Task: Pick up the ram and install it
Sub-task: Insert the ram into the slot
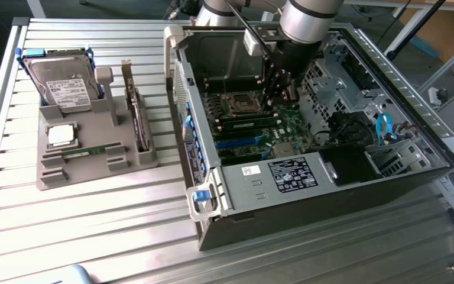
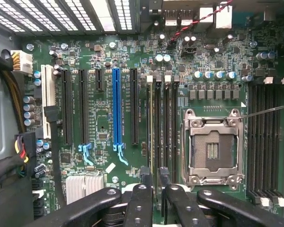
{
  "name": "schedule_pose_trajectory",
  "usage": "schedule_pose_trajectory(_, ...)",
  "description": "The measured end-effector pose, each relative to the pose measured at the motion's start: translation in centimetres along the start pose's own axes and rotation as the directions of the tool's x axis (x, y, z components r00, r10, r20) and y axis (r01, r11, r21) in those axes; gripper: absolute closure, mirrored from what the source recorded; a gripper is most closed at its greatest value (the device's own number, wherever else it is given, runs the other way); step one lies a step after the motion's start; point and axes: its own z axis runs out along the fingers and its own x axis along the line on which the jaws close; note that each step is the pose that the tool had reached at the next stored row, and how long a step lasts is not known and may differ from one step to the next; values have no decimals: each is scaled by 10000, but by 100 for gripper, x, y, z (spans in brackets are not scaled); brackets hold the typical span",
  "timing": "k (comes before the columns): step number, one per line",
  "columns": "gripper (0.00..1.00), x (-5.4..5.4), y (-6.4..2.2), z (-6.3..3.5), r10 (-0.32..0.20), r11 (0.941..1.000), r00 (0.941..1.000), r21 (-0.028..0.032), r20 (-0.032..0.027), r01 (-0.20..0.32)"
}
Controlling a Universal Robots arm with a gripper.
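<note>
Ram is sitting edge-on in memory slot directly under your tool, beside empty processor socket. Pick-up is looking done, full seating unconfirmed. Tool's hold: you cannot tell. Twin stick is lying on tray, well apart from tool.

Silver-grey arm, blk gripper w/ round screws
</note>
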Motion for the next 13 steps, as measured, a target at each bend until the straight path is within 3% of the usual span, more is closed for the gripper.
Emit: schedule_pose_trajectory(13, 81, 0, -2, -159, 1, 10000, 10000, 0, 0, -1)
